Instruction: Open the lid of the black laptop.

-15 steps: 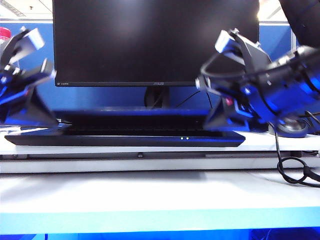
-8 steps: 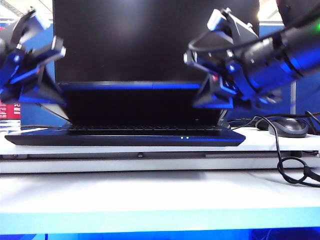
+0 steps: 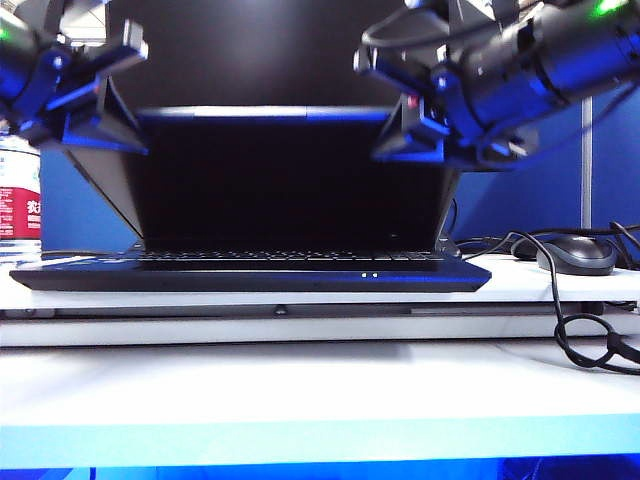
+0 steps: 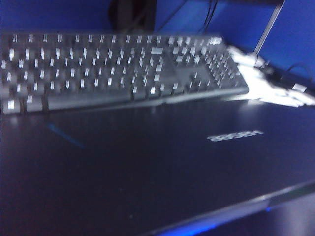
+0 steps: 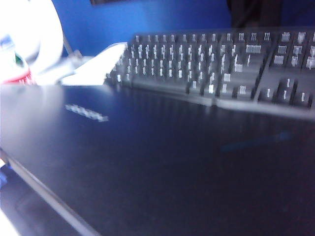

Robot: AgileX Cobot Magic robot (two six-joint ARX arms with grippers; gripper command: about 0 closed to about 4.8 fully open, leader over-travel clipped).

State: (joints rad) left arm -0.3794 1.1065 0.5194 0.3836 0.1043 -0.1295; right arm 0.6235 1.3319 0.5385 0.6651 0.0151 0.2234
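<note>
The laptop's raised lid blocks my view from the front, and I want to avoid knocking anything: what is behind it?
Behind the lid, both wrist views show a separate black keyboard. The left gripper and right gripper sit at its top corners. Their fingertips are in view.

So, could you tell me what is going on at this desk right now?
Two robot arms are opening the black laptop. The left pincer is at the lid's upper left corner and the right pincer at its upper right corner. The lid is about half open, its dark screen facing the camera. Whether either pincer is clamped on the edge cannot be told. Both wrist views show the lid's back and a separate keyboard behind it. A mouse sits to the right.
</note>
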